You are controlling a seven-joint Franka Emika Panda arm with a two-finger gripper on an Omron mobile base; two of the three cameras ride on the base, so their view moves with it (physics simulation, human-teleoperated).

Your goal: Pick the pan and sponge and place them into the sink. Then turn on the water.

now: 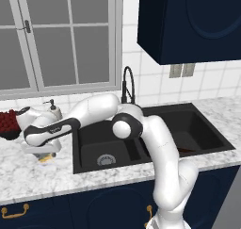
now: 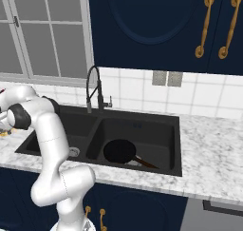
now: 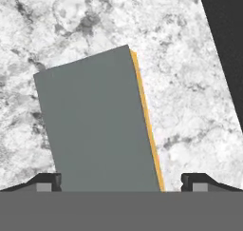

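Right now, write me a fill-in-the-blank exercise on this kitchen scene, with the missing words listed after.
1. The pan lies in the ____ basin of the sink.
2. The sponge lies flat on the marble ____.
3. The gripper is over the sponge with its jaws ____.
4. From the faucet, ____ water runs.

Missing words: right; counter; open; no

**No readable text**

Nothing legible is showing in any view: no words, labels, brands, numbers or signs are appearing on any surface.
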